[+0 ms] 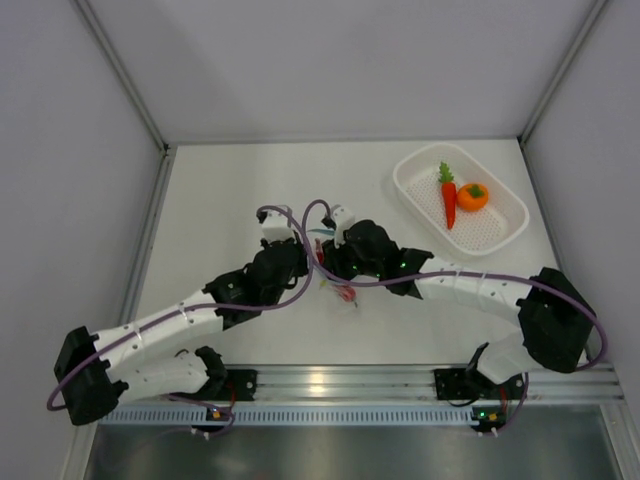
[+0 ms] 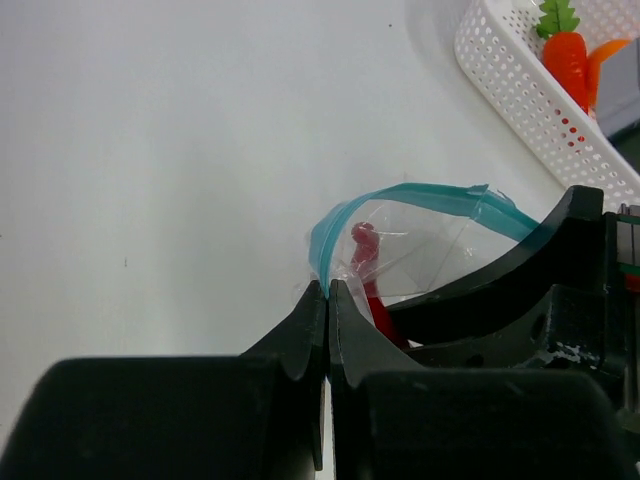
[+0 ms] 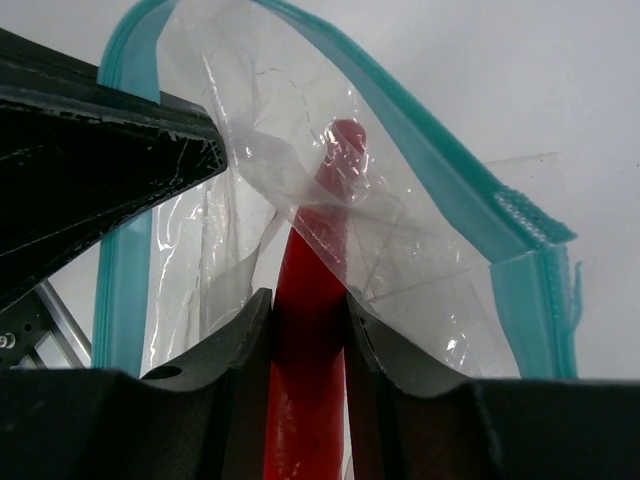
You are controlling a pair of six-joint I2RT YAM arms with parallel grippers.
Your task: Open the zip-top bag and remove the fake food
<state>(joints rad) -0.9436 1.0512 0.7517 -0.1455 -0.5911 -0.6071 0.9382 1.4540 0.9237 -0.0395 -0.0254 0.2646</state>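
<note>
White-and-black arms (image 1: 170, 325), purple cables (image 1: 470, 277)

Left arm (image 1: 170, 325) and right arm (image 1: 470, 288) converge, jaws clamped.

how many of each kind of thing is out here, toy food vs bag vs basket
toy food: 4 (carrot and orange in the basket, chili pepper and one more in the bag)
zip-top bag: 1
white basket: 1
total: 6
</note>
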